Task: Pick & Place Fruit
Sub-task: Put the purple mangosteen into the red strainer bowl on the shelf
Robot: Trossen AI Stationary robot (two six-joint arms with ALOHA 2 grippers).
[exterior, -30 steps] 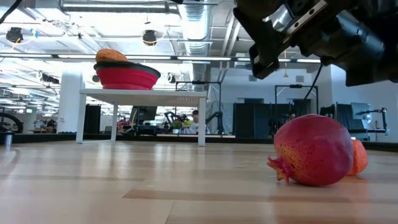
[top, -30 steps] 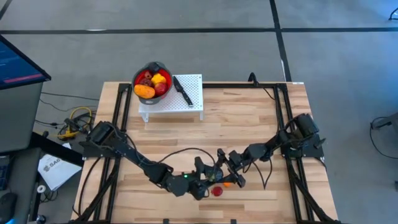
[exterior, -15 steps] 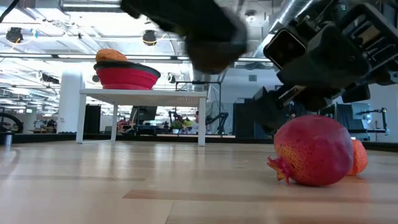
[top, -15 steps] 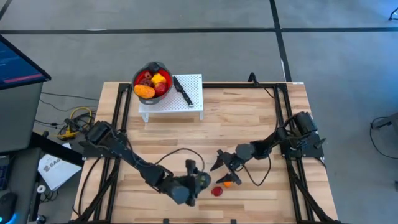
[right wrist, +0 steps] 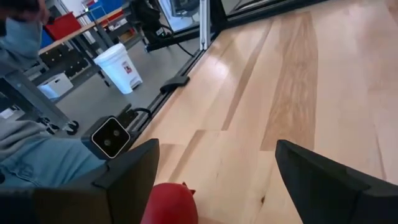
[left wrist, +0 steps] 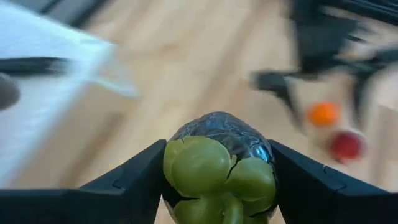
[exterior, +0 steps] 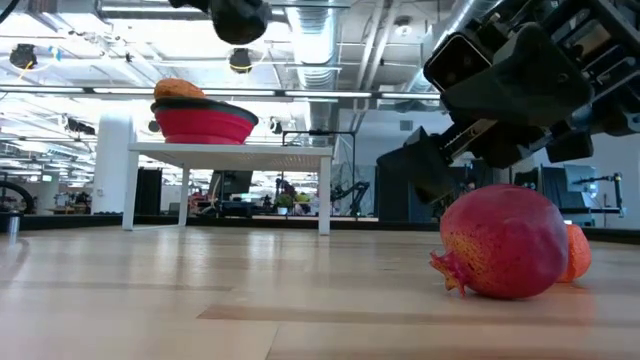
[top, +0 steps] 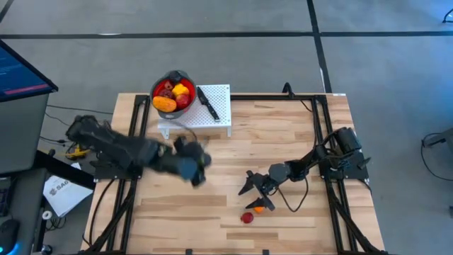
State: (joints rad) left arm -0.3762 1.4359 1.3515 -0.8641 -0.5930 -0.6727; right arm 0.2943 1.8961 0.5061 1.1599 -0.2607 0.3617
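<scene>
My left gripper [top: 192,168] hangs above the table's left middle, shut on a dark glossy fruit with a green calyx [left wrist: 217,165]. A red pomegranate [top: 246,217] and a small orange fruit [top: 259,208] lie on the wood near the near edge. They also show in the low view: pomegranate [exterior: 500,243], orange fruit [exterior: 576,250]. My right gripper [top: 256,194] is open just above and beside the orange fruit, touching nothing. The red pomegranate [right wrist: 171,202] sits between its fingers in the right wrist view. More fruits [top: 173,93] fill the red bowl. My left gripper pinches the dark fruit between its two fingers [left wrist: 134,177], one on each side of its body [left wrist: 264,144]. The green calyx end points back toward the wrist. The fruit is lifted clear of the table.
The red bowl with a grey rim [top: 159,83] stands on a white stand [top: 212,117] at the far edge, next to a black-handled knife [top: 207,103]. Black frame rails run along the table's left and right sides. Bare wood lies between the stand and the two loose fruits.
My left gripper, shut on the dark fruit, has risen from beside the pomegranate at the near edge. It has swung fast toward the table's left and far side, toward the white stand. The pomegranate and the orange fruit have stayed where they were.
</scene>
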